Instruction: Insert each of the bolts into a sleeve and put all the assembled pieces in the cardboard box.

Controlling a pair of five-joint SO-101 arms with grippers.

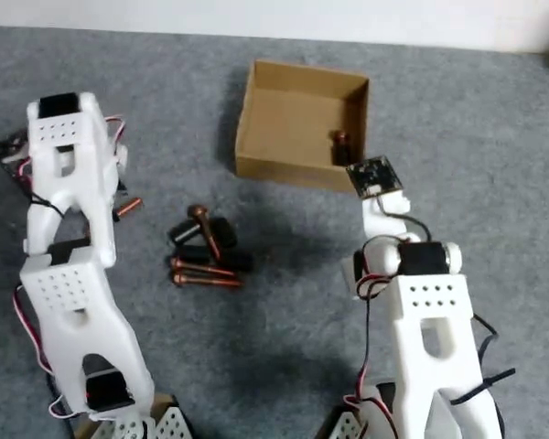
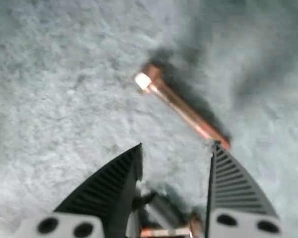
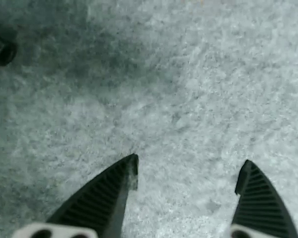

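Left jaws spread, hovering over lone bolt [image 2: 181, 106] lying on desk [image 1: 457, 110], one tip at bolt's end. Closing this off-centre risking bolt pivoting or rolling away. Right jaws spread over desk. Other bolts [image 1: 206, 274], sleeves [image 1: 224, 259] lying mid-desk; one piece [image 1: 340, 144] sitting in box [image 1: 256, 101].

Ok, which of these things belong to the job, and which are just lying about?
Job: cardboard box; piece inside it; lone bolt in front of the open left gripper; bolts and black sleeves in the middle pile.
Just lying about: grey mat under everything.
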